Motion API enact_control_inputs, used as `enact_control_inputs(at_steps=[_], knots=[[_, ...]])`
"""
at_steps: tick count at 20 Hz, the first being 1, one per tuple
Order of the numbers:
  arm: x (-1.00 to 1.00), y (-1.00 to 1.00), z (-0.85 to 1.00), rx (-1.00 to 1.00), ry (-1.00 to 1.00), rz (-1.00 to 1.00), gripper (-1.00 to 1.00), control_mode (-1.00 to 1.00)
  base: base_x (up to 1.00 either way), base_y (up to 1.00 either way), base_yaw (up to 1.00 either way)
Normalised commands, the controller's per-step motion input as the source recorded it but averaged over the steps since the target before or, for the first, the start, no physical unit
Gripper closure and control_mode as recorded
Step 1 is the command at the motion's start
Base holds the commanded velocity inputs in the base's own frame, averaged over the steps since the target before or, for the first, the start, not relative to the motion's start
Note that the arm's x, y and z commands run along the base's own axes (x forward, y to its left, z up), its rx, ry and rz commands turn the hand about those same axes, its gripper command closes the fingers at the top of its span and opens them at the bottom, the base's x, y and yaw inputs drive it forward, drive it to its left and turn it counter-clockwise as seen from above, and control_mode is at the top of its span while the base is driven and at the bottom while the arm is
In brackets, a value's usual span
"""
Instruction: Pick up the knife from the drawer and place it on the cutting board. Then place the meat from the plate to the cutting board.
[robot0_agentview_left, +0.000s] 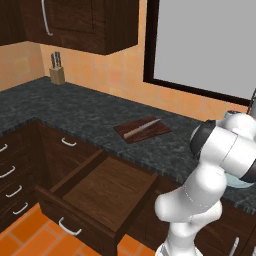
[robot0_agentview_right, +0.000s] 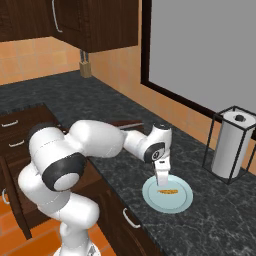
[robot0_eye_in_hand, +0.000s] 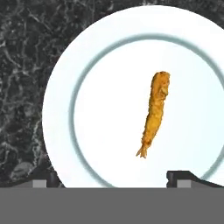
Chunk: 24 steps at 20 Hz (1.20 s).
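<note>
No brand, label or writing can be read on anything. The worktop (robot0_agentview_right: 220, 210) is a speckled black stone slab, and it is taken here as the landmark. On it, near its front edge, the plate (robot0_agentview_right: 183, 199) is seen: round, shallow, pale blue-white, with a greyer ring inside a slightly raised rim. The meat (robot0_eye_in_hand: 155, 111) lies on the plate, a small orange-yellow, rough-surfaced, elongated piece tapering to a forked tail end. The gripper (robot0_agentview_right: 161, 181) is held just above the plate, with its dark fingertips (robot0_eye_in_hand: 178, 176) spread wide and nothing between them. Farther along the worktop, the cutting board (robot0_agentview_left: 150, 132) is seen as a thin flat rectangle of dark reddish-brown wood, and the knife (robot0_agentview_left: 141, 128) rests on it, with a grey metallic blade and a pale handle. Below the worktop's edge, the drawer (robot0_agentview_left: 107, 187) is pulled open, made of dark-brown wood with a curved silver handle. A wire-framed paper towel roll (robot0_agentview_right: 231, 144) stands on the worktop behind the plate.
</note>
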Motion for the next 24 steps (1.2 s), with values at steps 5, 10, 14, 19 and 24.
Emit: enact_control_inputs(at_steps=[5, 10, 14, 19, 24], knots=[[-0.24, -0.49, -0.02, 0.03, 0.02, -0.12, -1.00, -1.00, 0.00, 0.00, 0.00], [0.00, -0.35, -0.20, 0.07, 0.00, -0.05, -1.00, -1.00, 0.00, 0.00, 0.00], [0.02, -0.09, -0.48, 0.04, 0.00, 0.00, -1.00, -1.00, 0.00, 0.00, 0.00], [0.10, -0.08, -0.30, 0.02, 0.00, 0.00, -1.00, -1.00, 0.00, 0.00, 0.00], [0.14, -0.02, -0.36, 0.00, 0.00, 0.00, 1.00, -1.00, 0.00, 0.00, 0.00]])
